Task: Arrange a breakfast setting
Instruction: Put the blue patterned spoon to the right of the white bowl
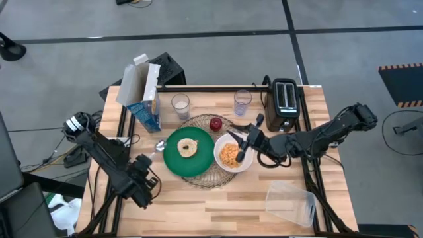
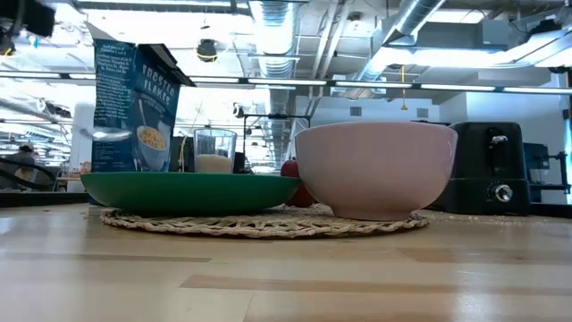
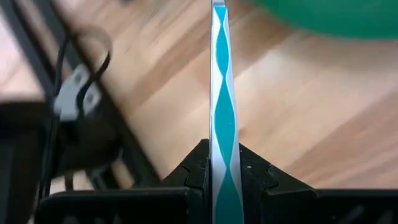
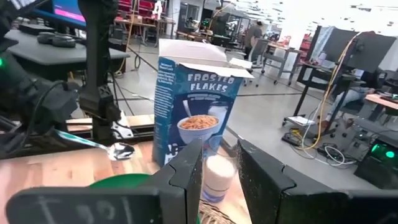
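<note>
A round wire mat point(image 1: 205, 177) carries a green plate point(image 1: 173, 158) with a pale bagel point(image 1: 187, 147) and a white bowl point(image 1: 246, 164) of orange cereal point(image 1: 229, 154). A red apple point(image 1: 216, 123) rests on the mat's far edge. Two clear glasses point(image 1: 180, 104) point(image 1: 242, 100) stand behind it, the left one with milk. My left gripper point(image 1: 147, 160), left of the plate, is shut on the blue-handled spoon point(image 1: 159, 146). My right gripper point(image 1: 239, 140) is open and empty above the bowl's far right rim; its fingers point toward the table's left. My left gripper pinches the spoon's blue-and-white handle point(image 3: 222, 149) between its two fingers, which lie along it. The handle runs straight out past the fingertips toward the plate. In the right wrist view the spoon's bowl point(image 4: 119, 150) hangs clear of the table, about level.
A blue cereal box point(image 1: 147, 99) stands open at the far left. A black toaster point(image 1: 285, 99) stands at the far right, close behind my right arm. A clear plastic tub point(image 1: 291, 201) lies at the near right. Bare wood point(image 1: 218, 211) runs along the near edge.
</note>
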Tool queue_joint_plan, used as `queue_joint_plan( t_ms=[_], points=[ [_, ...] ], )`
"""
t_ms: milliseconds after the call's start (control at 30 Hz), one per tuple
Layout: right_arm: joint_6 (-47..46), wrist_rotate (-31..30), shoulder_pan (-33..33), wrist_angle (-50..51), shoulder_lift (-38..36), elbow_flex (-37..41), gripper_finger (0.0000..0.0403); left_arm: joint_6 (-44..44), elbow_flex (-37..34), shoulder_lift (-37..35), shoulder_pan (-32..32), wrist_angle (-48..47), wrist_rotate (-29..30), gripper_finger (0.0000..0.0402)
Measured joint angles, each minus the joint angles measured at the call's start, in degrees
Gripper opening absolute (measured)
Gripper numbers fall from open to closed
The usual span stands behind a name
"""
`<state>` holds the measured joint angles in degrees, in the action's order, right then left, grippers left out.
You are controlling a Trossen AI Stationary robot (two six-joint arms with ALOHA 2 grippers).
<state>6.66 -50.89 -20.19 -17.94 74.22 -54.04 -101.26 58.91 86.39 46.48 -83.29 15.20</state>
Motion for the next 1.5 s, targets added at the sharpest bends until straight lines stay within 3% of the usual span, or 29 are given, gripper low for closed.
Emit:
queue_joint_plan(
  t_ms=[133,233,467,600,1500],
  points=[
    [0.04,0.01,0.24,-0.96,0.0,0.0,0.0128,-9.59,-4.99,-0.1,3.11,0.34,-4.35,0.0029],
    [-0.47,1.01,0.46,-1.46,0.0,0.0,0.0128,-16.46,-9.52,-1.88,4.89,4.61,-3.3,0.0029],
    [-2.12,3.14,0.46,-2.86,0.02,0.0,0.0128,-17.65,-18.81,-4.46,4.29,20.42,-2.65,0.0029],
    [-2.13,3.17,0.46,-2.68,0.02,0.02,0.0127,-17.19,-22.18,-4.46,2.16,24.56,-2.78,0.0029],
    [-2.74,3.15,0.46,-2.28,0.02,0.02,0.0127,-14.01,-24.91,-4.49,-4.33,31.02,-0.99,0.0045]
  ],
)
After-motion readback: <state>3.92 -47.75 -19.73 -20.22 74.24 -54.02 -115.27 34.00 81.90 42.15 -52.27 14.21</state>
